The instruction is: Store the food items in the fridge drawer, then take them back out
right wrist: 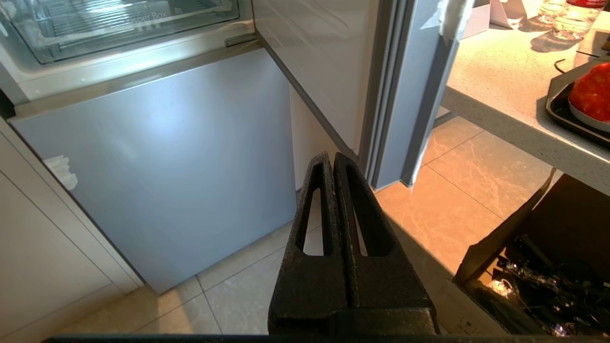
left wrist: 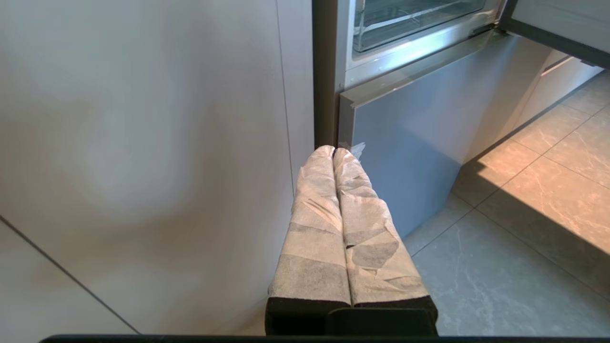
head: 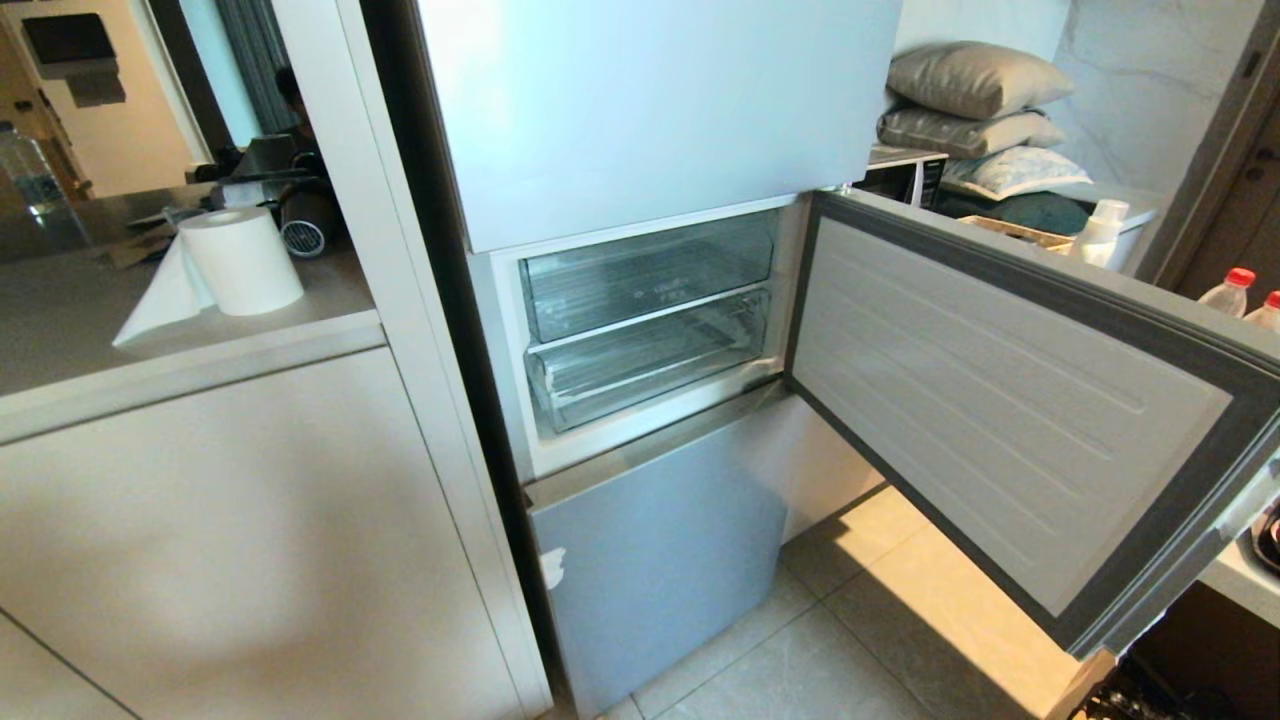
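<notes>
— At the centre of the head view we find the fridge drawer [head: 650, 360], the lower of two clear bins, pushed in behind the swung-open door [head: 1000, 400].
— And the food items?
— At the right edge of the right wrist view, one red lump [right wrist: 591, 90] in a dark tray [right wrist: 562, 112] on the counter [right wrist: 500, 109]; probably more lie out of frame.
— Our pincers?
— Left gripper [left wrist: 333, 151] and right gripper [right wrist: 332, 157] both hang low before the fridge, fingers pressed together, holding nothing.

The fridge drawer [head: 650, 365] is clear glossy plastic, the left gripper [left wrist: 333, 151] is wrapped in crinkled whitish cloth, the right gripper [right wrist: 332, 159] is rough matt black, and the floor [head: 800, 660] is smooth stone-like tile.
</notes>
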